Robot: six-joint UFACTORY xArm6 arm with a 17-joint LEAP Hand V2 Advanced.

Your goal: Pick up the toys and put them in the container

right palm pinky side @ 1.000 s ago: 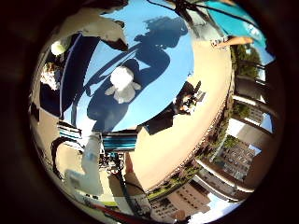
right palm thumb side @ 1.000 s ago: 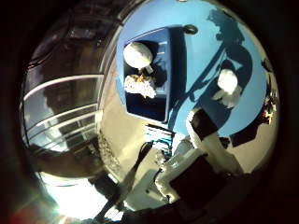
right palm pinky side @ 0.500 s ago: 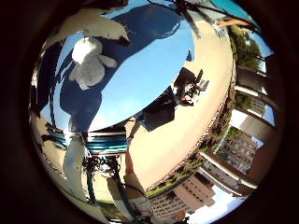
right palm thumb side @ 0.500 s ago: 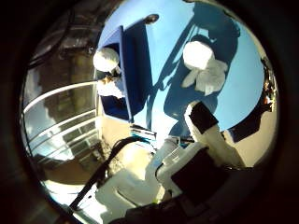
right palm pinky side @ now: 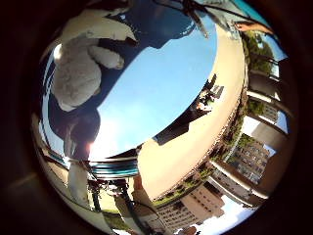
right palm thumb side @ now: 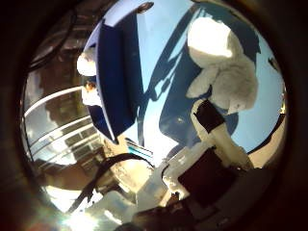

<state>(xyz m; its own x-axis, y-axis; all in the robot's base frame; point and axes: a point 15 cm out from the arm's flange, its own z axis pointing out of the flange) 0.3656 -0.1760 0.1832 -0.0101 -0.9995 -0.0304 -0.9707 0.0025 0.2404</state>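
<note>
A white plush toy [right palm thumb side: 227, 69] lies on the blue table top [right palm thumb side: 164, 67], close under my palm. It also fills a large part of the right little finger side palm view [right palm pinky side: 80, 65]. My right hand [right palm thumb side: 214, 146] shows white and black fingers reaching out straight just beside the toy, not curled round it. A dark blue container [right palm thumb side: 112, 79] stands on the table away from the toy, with two light toys [right palm thumb side: 88, 65] inside it.
The blue table ends in a rim [right palm pinky side: 115, 168] above a tan floor [right palm pinky side: 186, 147]. A dark stand [right palm pinky side: 205, 98] sits on that floor. A metal railing [right palm thumb side: 58, 135] runs beyond the container. Buildings [right palm pinky side: 245, 162] stand far off.
The plush toy has grown much larger in both views: the hand has come down closer to it. The container now sits nearer the picture's edge. The toy has not moved on the table.
</note>
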